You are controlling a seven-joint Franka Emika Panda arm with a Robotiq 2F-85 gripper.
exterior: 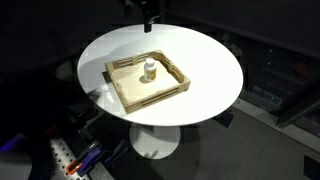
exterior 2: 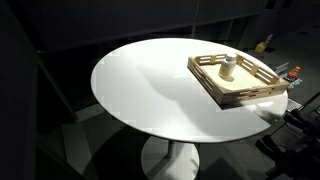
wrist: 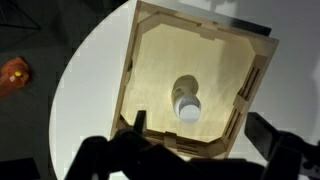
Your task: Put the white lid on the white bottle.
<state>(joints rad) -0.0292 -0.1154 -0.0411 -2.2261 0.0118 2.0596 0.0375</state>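
The white bottle [exterior: 150, 69] stands upright inside the wooden tray [exterior: 118, 88] on the table [exterior: 210, 55]. The tool [wrist: 185, 152] hangs well above it, fingers wide apart and empty. No loose white lid shows anywhere. The bottle's top looks round and white, so the capping may already be done, though I cannot tell for sure.

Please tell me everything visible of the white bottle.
The bottle is small and white, with an orange-brown band around its middle. It stands upright on the floor of the wooden tray, near the middle, touching nothing else. In the wrist view its top is round and white; whether it is capped is unclear.
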